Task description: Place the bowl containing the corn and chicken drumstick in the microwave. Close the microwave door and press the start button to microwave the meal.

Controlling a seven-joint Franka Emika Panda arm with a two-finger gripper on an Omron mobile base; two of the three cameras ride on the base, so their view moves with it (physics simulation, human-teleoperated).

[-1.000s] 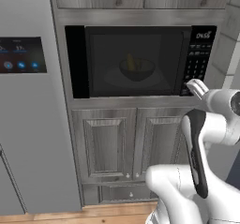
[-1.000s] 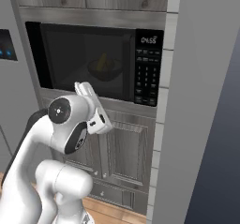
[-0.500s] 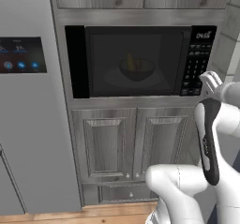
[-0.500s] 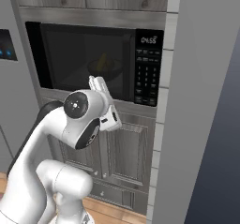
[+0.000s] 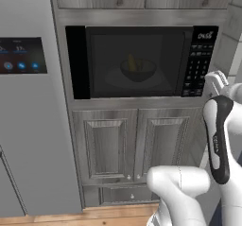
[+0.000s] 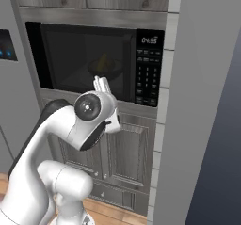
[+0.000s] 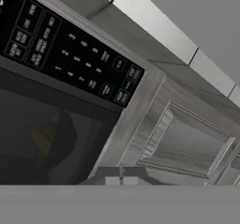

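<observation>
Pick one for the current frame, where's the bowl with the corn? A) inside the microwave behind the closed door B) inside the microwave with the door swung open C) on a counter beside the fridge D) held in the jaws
A: the bowl with the corn sits inside the microwave, seen through the dark window of the microwave door, which lies flush and shut.

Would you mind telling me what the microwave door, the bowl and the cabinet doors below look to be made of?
The microwave door: dark tinted glass, since the bowl shows through it. The bowl: seemingly dark wood, though dimmed. The cabinet doors: grey-stained wood, with visible grain and raised panels.
</observation>
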